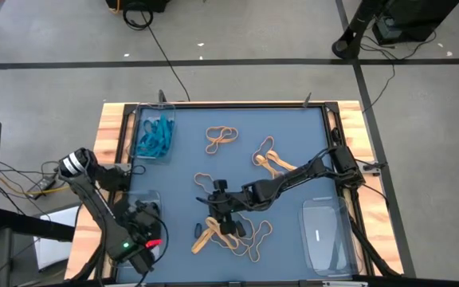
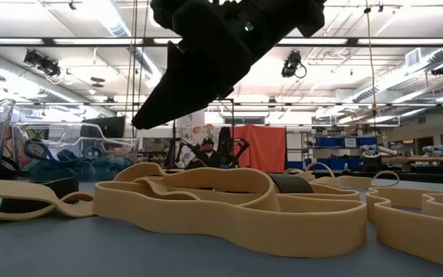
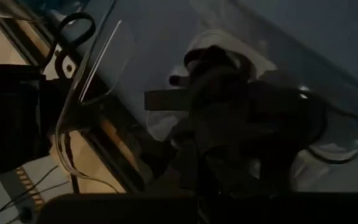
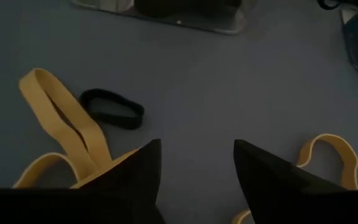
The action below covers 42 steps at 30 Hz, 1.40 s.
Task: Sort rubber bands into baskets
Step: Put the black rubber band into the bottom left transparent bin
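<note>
Right gripper [image 1: 217, 209] over mat centre, bare blue mat [image 1: 293, 131] ahead of it, baskets at the edges. Fingers [image 4: 135, 180] part open, holding nothing, tips just above tan bands [image 1: 229, 235]; one black band [image 4: 112, 108] lies just beyond. Blue bands sit in far-left basket [image 1: 154, 135]. Left gripper [image 1: 138, 223] pressed shut over near-left basket [image 1: 146, 199].

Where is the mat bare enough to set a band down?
Bare mat lies between the blue-band tray and the left hand, and above the empty tray on the right. It is crowded around the open right hand, among the tan bands.
</note>
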### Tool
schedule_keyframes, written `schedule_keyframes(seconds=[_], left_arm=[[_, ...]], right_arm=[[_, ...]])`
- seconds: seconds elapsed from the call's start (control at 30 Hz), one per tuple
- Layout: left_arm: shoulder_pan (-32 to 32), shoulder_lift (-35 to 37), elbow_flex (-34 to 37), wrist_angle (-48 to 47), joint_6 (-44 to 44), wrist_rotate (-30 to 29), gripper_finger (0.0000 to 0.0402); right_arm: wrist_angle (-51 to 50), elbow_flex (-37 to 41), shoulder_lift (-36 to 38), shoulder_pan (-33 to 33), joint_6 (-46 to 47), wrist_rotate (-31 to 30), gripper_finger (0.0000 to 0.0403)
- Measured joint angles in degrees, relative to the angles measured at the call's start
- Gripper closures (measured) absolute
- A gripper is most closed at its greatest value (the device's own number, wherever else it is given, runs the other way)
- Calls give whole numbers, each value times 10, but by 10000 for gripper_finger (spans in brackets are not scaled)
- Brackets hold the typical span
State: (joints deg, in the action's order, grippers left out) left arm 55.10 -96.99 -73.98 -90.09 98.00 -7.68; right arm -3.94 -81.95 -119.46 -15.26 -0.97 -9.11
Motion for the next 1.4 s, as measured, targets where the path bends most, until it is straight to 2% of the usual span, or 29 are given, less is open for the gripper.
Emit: schedule_keyframes(seconds=[0.2, 0.37, 0.6, 0.8, 1.0, 1.17, 1.27, 1.4], left_arm=[[1, 0, 38, 7, 14, 42, 395], [-4, 0, 47, 24, -7, 48, 395], [-15, 7, 49, 24, -56, 78, 394], [-27, 23, 49, 12, -62, 88, 394], [-40, 42, 49, 67, -64, 150, 394], [-42, 48, 49, 95, -81, 153, 394], [-42, 49, 49, 95, -82, 132, 393], [-41, 49, 49, 99, -89, 102, 367]], right_arm=[[5, 0, 0, -1, -1, 3, 192], [4, 0, 0, 6, 0, 3, 192], [-93, 0, 0, 12, 17, 3, 188], [-99, 0, 0, -2, 41, 2, 189], [-99, 0, 0, -23, 43, 1, 188], [-99, 0, 0, -29, 49, -3, 190], [-99, 0, 0, -35, 53, -3, 189], [-99, 0, 0, -39, 50, -1, 189]])
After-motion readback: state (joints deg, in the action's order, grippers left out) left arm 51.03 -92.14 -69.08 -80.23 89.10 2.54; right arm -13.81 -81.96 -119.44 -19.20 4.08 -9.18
